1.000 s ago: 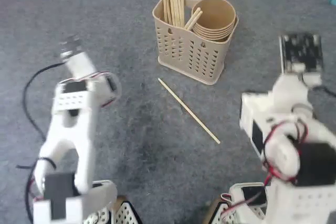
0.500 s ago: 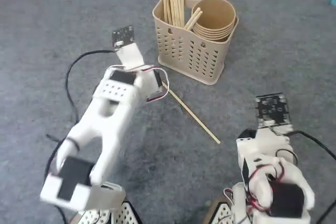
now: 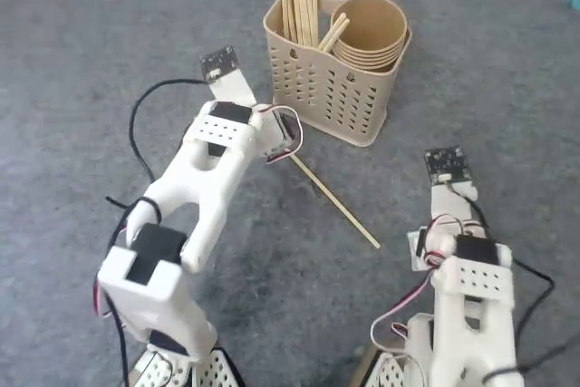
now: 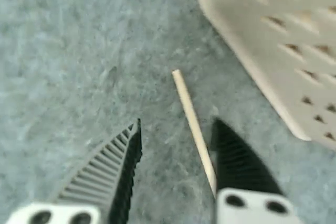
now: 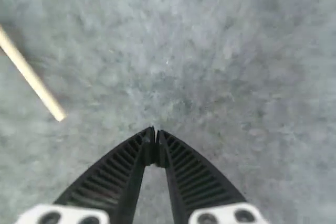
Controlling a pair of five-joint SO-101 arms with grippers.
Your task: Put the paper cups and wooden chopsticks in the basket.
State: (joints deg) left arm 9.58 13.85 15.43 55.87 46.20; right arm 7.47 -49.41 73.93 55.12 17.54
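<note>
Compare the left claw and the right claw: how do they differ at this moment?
The left claw is open; the right claw is shut. The left claw straddles the loose chopstick near one end, beside the basket; the right claw is over bare grey mat, with the chopstick's other end off to one side. Both point down and hold nothing.

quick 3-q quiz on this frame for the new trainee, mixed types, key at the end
1. True or false: the right claw is shut and empty.
2. Where are the paper cups? A: stacked in the basket. B: lying on the mat. C: held by an arm.
3. Fill in: seen between the open left claw's two sides, one loose ____ lies beside the basket.
Key: 1 true; 2 A; 3 chopstick.
</note>
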